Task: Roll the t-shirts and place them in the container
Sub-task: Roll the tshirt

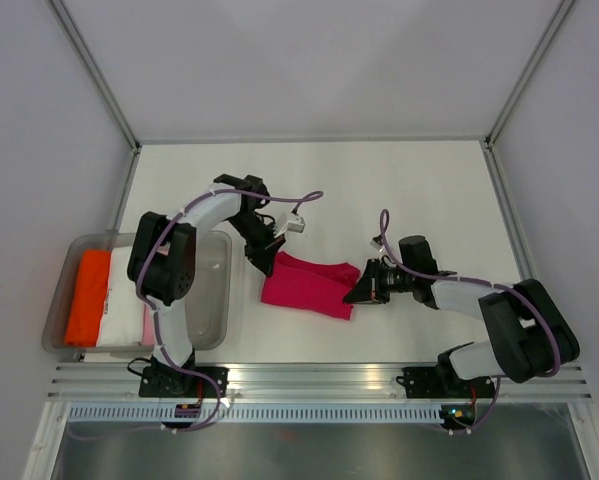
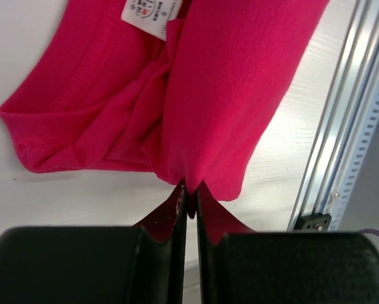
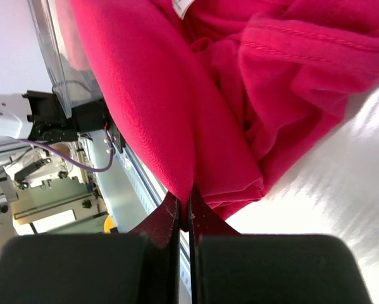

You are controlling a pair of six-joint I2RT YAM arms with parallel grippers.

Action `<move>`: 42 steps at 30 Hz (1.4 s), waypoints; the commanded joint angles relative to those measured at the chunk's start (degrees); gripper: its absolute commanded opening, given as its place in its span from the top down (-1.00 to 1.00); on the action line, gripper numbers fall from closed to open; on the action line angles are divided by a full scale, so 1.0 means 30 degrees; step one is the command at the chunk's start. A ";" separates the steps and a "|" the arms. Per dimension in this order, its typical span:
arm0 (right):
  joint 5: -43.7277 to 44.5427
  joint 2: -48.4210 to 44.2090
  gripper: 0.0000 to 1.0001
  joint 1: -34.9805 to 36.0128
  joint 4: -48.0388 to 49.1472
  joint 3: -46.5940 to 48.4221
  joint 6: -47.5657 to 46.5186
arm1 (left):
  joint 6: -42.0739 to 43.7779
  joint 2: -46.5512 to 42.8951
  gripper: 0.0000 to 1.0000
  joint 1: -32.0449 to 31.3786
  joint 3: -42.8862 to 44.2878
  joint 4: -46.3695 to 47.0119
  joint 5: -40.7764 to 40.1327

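The magenta t-shirt (image 1: 304, 288) lies long-side across the worktop (image 1: 379, 180), between the arms. The left claw (image 1: 268, 264) pinches its left end and the right claw (image 1: 356, 294) pinches its right end.

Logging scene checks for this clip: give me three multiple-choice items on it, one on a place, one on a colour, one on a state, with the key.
1. Where does the t-shirt lie?
A) on the table, between the left gripper and the right gripper
B) hanging in mid-air
C) on the floor

2. What colour is the leftmost cloth in the tub?
A) blue
B) green
C) orange

3. How is the right gripper?
A) wide open
B) shut on the t-shirt
C) shut on nothing

Key:
1 A: the top view shows it lying on the table with a gripper at each end.
2 C: the top view shows plain orange at the tub's left end.
3 B: its wrist view shows pink cloth pinched between the closed fingertips.
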 commanded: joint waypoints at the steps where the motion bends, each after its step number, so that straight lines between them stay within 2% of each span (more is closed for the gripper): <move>1: -0.0742 0.1032 0.99 -0.0734 0.0711 0.0543 0.0043 | -0.1775 0.0092 0.72 0.0045 0.0598 0.1785 -0.1310; 12: -0.0099 0.2618 0.99 -0.1176 0.1327 0.0982 0.0804 | -0.2421 -0.0377 0.34 0.0045 0.0685 0.2606 -0.2803; 16: 0.0400 0.3057 0.99 -0.1176 0.0858 0.1362 0.0863 | -0.2217 -0.0874 0.26 0.0045 0.0919 0.2927 -0.3770; 20: 0.0751 0.3292 0.99 -0.1176 0.0857 0.1626 0.1448 | -0.1631 -0.2597 0.21 0.0074 0.1504 0.4183 -0.4825; 25: 0.0986 0.3555 0.99 -0.1147 0.0594 0.1890 0.2122 | 0.0501 -0.4973 -0.05 -0.0510 0.1302 0.4774 -0.3978; 29: 0.1073 0.4025 0.99 -0.1176 0.0592 0.2154 0.2590 | 0.3053 -0.7490 -0.14 -0.1886 -0.1827 0.6087 -0.4503; 30: 0.1161 0.4083 0.99 -0.1176 0.0593 0.2183 0.2621 | 0.3522 -0.8743 -0.25 -0.2498 -0.2704 0.7398 -0.4650; 34: 0.1279 0.4025 0.99 -0.1176 0.0594 0.2388 0.2651 | 0.5428 -1.0831 -0.39 -0.4493 -0.6954 1.0124 -0.5967; 37: 0.1250 0.4083 0.99 -0.1176 0.0564 0.2534 0.2504 | 0.5898 -1.1158 -0.42 -0.5111 -0.9385 1.2030 -0.6671; 42: 0.1104 0.4464 0.99 -0.1176 0.0242 0.2681 0.1918 | 0.6281 -1.0457 -0.44 -0.5287 -1.0242 1.3035 -0.7201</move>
